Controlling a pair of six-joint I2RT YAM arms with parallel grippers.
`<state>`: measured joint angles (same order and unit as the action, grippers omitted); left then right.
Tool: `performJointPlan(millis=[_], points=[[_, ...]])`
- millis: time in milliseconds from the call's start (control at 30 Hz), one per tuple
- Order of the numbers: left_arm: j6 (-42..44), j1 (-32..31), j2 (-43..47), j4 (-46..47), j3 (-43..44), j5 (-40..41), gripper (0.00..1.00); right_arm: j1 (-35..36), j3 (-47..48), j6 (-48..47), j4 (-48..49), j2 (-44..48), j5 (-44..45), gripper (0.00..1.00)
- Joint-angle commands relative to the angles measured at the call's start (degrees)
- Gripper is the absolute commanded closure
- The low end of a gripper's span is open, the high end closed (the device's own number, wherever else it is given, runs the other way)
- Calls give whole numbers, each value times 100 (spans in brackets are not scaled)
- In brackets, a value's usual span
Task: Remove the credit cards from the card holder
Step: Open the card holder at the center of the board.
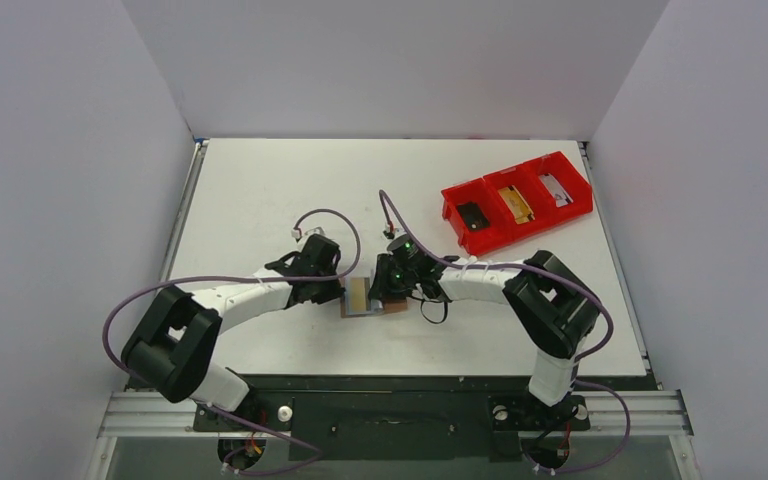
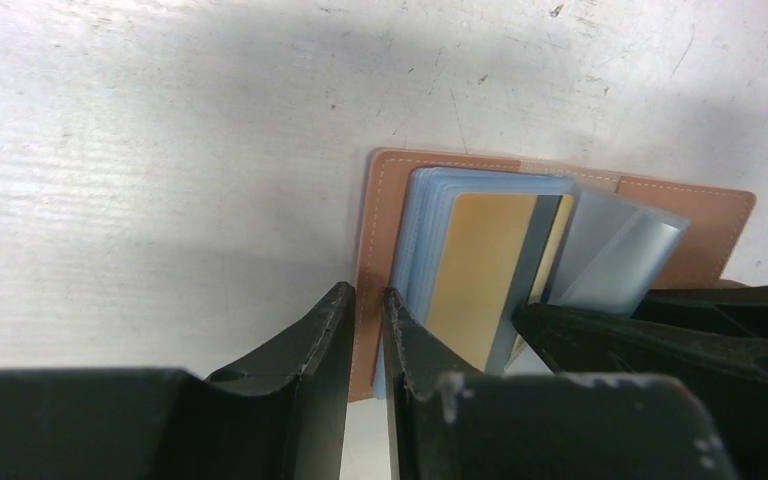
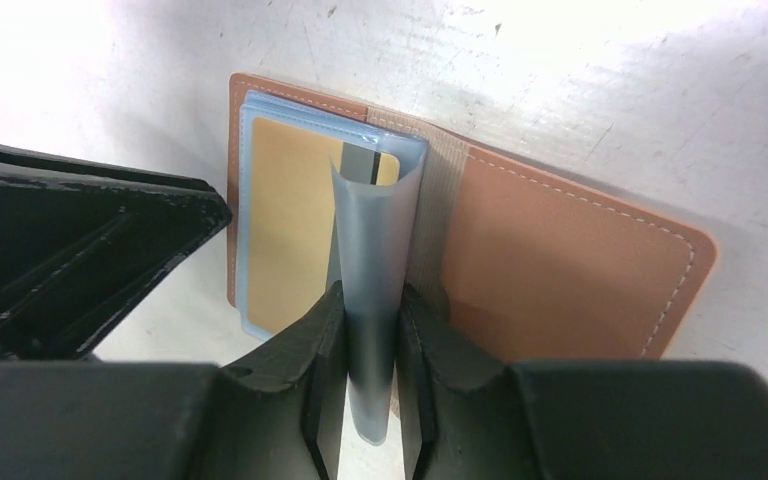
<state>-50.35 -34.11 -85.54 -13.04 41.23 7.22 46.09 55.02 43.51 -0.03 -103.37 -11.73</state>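
- Pinching the card holder's (image 2: 700, 225) tan stitched cover edge: left gripper (image 2: 365, 335), clenched, visible from its own wrist and from above.
- Right gripper (image 3: 370, 345) clamps a frosted, floppy sleeve (image 3: 372, 240), gold card (image 3: 285, 230) just beside its fingers.
- Red tray (image 1: 522, 232) shows only from above, well beyond.

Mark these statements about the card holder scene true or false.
1. The card holder lies open on the table. True.
2. The right gripper pinches the gold card. False: it closes on a translucent plastic sleeve; the card lies in the holder.
3. The left gripper clamps the holder's tan cover edge. True.
4. The red tray sits on the table's left side. False: it is at the far right.
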Motion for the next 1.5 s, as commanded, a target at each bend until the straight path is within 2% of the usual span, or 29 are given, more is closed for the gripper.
performJointPlan(millis=[0,167,467,567,600,733,933,1200,1467], points=[[210,-84,575,-451,478,301,84,-149,-150,165,543,323,-604,82],[409,-200,698,-671,814,321,83,-199,-205,232,714,401,-855,82],[341,-234,-325,-167,1233,-226,86,-206,-331,237,1006,470,-1006,82],[305,-245,-560,-39,1276,-301,89,-215,-329,210,995,518,-1013,78],[304,-243,-587,47,1270,-373,90,-215,-318,186,978,530,-1010,77],[341,-273,-701,171,1298,-511,94,-225,-246,131,873,590,-963,60],[356,-302,-768,295,1268,-693,94,-223,-245,35,673,806,-840,49],[349,-430,-738,293,1375,-896,94,-215,-320,-135,280,1265,-696,47],[275,-660,-927,314,1580,-992,94,-231,-579,-265,-282,2160,-314,48]])
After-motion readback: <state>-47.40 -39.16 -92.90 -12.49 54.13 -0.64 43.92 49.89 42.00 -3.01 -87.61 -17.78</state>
